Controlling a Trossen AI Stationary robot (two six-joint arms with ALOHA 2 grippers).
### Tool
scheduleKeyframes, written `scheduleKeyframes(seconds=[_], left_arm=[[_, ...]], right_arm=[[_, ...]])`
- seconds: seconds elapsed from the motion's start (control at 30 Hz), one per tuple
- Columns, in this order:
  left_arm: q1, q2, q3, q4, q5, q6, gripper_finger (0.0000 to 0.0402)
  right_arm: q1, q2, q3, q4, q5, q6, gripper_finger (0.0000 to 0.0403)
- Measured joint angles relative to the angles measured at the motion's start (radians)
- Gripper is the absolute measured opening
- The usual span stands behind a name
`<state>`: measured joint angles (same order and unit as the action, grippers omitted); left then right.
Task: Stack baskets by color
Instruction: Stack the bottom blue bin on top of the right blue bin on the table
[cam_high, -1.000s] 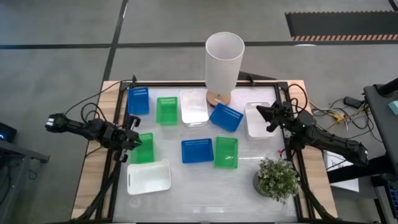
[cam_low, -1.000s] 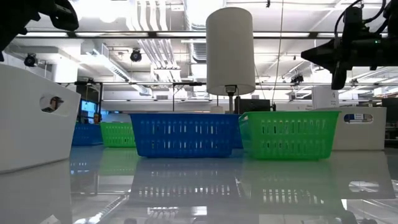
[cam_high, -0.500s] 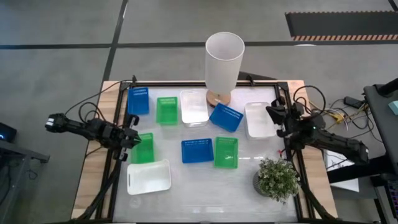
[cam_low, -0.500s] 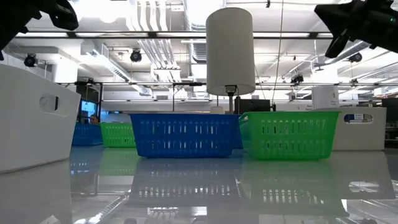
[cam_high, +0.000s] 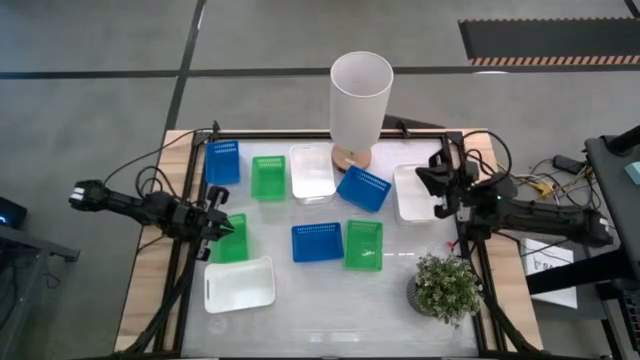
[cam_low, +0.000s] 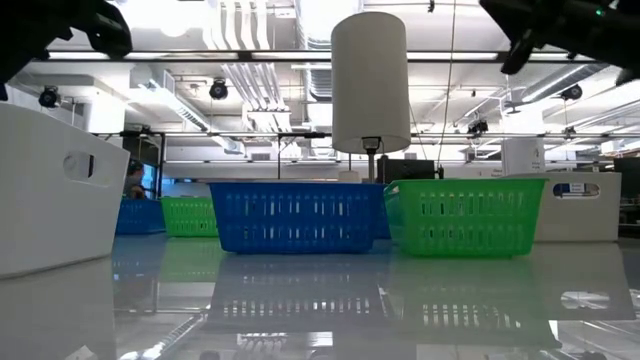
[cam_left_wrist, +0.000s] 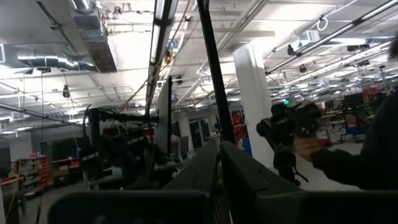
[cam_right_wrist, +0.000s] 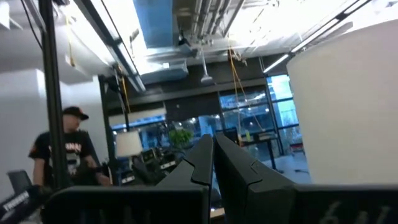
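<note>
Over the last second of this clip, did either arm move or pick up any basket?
The right gripper, shut and empty, swung from over the white basket at the table's right edge toward that edge, then back over it. The left gripper stayed shut beside the green basket. No basket moved.

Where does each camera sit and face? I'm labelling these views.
High: overhead, straight down on the baskets; both arms show.
Low: table height, level across blue basket and green basket; arms at the top.
Left wrist: past its shut tool toward the white cylinder.
Right wrist: past its shut tool; cylinder again.
</note>
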<state>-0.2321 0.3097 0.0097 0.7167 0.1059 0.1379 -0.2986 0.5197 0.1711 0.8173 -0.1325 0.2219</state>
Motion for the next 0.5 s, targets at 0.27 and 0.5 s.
scheduleKeyframes(seconds=[0.27,0.5], left_arm=[[0.0,0.017,0.0,0.055,0.001,-0.003,0.0006],[0.0,0.017,0.0,0.109,0.004,-0.027,0.0006]], right_arm=[[0.141,0.182,0.146,-0.004,0.006,-0.217,0.0009],[0.31,0.298,0.286,-0.142,0.18,-0.338,0.0009]])
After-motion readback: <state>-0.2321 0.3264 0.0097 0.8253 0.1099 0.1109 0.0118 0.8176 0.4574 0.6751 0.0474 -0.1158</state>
